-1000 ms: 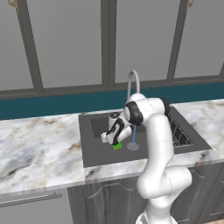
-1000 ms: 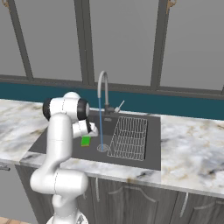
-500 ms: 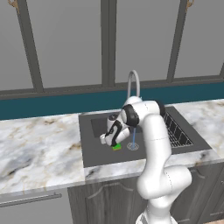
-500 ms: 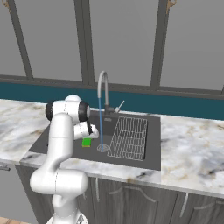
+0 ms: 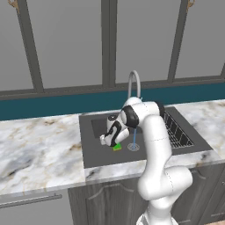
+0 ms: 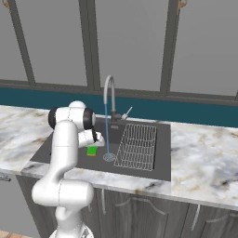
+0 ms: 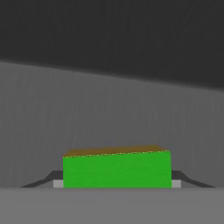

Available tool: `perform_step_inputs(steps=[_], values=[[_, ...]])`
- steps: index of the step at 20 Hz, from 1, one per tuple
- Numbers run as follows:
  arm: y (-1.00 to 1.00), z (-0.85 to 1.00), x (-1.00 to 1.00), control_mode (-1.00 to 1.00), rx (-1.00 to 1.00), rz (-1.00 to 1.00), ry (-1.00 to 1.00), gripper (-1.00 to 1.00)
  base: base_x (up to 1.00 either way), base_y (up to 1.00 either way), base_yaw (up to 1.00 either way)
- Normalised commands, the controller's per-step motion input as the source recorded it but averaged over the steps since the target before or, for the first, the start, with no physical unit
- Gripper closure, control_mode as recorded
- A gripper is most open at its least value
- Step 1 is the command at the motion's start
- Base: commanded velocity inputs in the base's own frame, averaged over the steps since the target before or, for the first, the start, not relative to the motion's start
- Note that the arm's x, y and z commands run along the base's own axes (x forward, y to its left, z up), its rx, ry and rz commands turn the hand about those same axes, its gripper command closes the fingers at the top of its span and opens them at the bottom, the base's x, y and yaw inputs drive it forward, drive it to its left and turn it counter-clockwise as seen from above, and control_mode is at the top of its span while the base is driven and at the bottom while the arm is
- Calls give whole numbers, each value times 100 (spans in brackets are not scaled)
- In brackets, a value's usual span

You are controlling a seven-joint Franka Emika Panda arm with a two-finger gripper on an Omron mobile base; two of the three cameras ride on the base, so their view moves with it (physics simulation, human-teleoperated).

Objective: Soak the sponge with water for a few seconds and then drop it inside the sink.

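Right, quick pass:
hand: the hand (image 5: 113, 141) is low inside the sink (image 5: 96, 151), clenched on the sponge (image 5: 117, 147); in the hand view the sponge (image 7: 116, 168) fills the gap between both finger tips, one pad at each short end.
sponge place: over the left half of the basin floor, green face showing, thin yellow layer on its far edge in the hand view; whether it touches the floor I cannot tell.
water: thin blue stream (image 6: 107, 135) falls from the gooseneck faucet (image 6: 109, 93) straight to the round drain (image 6: 109, 157).
key relation: sponge (image 6: 92, 150) sits just left of the stream, near it but apart, not under it; the stream lies to the sponge's right, toward the wire rack (image 6: 136, 146).
long axis: sponge's long side runs across the hand, fingertip to fingertip.
step, my read: soak not started; the sponge looks dry of the stream.
next move needs: a short shift right to put the sponge under the water, grip kept tight.
risk: the forearm crowds the faucet neck in the left base view.
counter: marble counter (image 5: 39, 154) around the basin.
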Motion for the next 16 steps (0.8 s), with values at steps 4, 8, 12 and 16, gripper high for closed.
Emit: perform_step_inputs(steps=[4,8,12,16], values=[[0,0,0,-100,0,0,0,100,0,0,0],[0,0,0,-100,0,0,0,100,0,0,0],[0,0,0,-100,0,0,0,100,0,0,0],[6,-8,0,-100,0,0,0,-100,0,0,0]])
